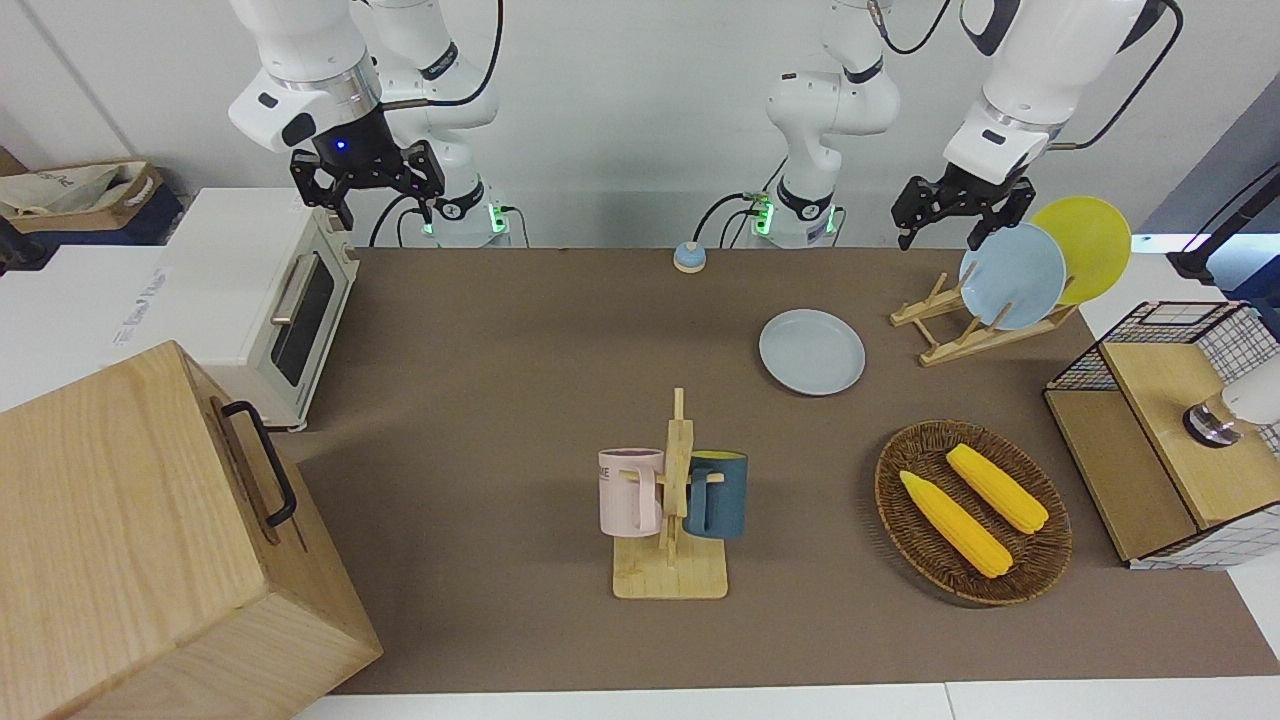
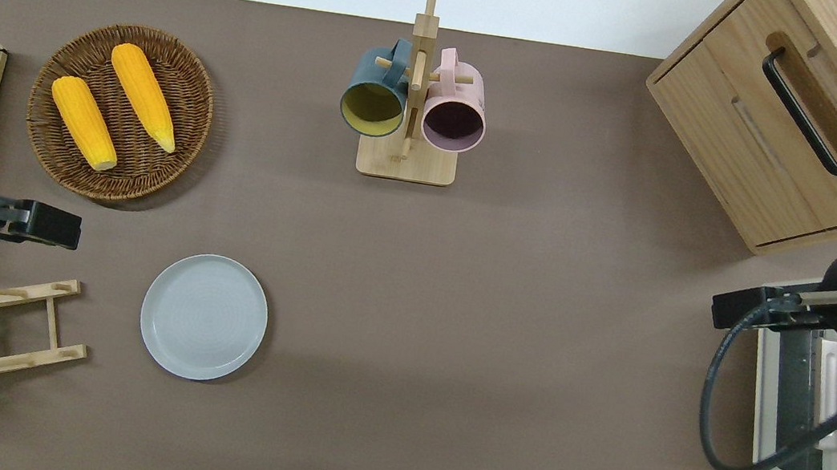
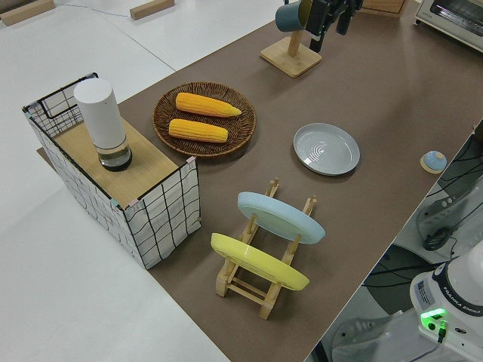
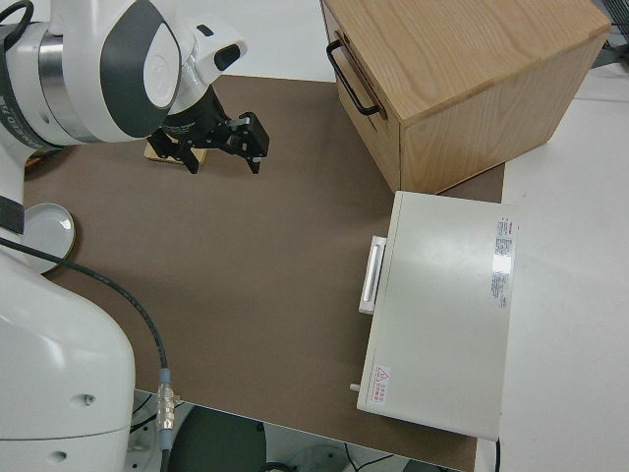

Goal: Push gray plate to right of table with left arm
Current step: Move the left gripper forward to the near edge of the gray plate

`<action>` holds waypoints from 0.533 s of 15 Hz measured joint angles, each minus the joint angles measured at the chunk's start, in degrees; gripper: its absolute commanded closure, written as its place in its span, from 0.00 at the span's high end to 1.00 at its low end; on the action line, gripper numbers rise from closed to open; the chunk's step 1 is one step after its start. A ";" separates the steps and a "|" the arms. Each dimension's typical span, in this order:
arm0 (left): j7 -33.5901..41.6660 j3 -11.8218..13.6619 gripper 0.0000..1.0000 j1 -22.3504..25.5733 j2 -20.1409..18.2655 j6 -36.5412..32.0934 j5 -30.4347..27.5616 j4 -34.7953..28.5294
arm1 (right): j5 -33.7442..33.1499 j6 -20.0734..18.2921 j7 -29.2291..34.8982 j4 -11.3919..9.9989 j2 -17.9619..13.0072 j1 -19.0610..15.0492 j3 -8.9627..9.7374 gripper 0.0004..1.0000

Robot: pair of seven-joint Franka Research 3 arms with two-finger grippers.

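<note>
Matte brown table [image 2: 501,343] with white edges, white wall at the robots' end.

Left gripper [image 1: 958,212]: up in the air, fingers spread, holding nothing. In the overhead view it sits over bare tabletop between the wicker basket [image 2: 119,112] and the plate rack [image 2: 18,328]; the arm's white housing cuts off at the frame edge there. Not touching the gray plate [image 2: 204,317].

Gray plate: round, shallow, low raised rim, faint concentric rings, lying flat toward the left arm's end, just beside the rack and nearer the robots than the basket.

Right gripper [image 1: 368,178]: parked, fingers apart, nothing held.

Occlusions/crops:
- light-blue plate [image 1: 1012,275] stands in the wooden slat rack; in the overhead view it's half out of frame
- yellow plate [image 1: 1088,240] is partly covered by the blue one in the front view
- toaster oven [image 2: 815,449] is partly hidden by the right arm and its cable from overhead

Rest: two smooth yellow corn cobs [image 2: 112,104] in the woven basket; wooden mug rack [image 2: 413,105] with a teal mug [image 2: 375,88] and pink mug [image 2: 454,110] hung on pegs; oak drawer cabinet [image 2: 815,109] with black handle.
</note>
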 measured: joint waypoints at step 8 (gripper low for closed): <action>-0.01 -0.33 0.99 -0.22 0.13 -0.15 -0.09 -0.10 | 0.00 0.00 0.00 0.00 0.00 0.00 0.00 0.98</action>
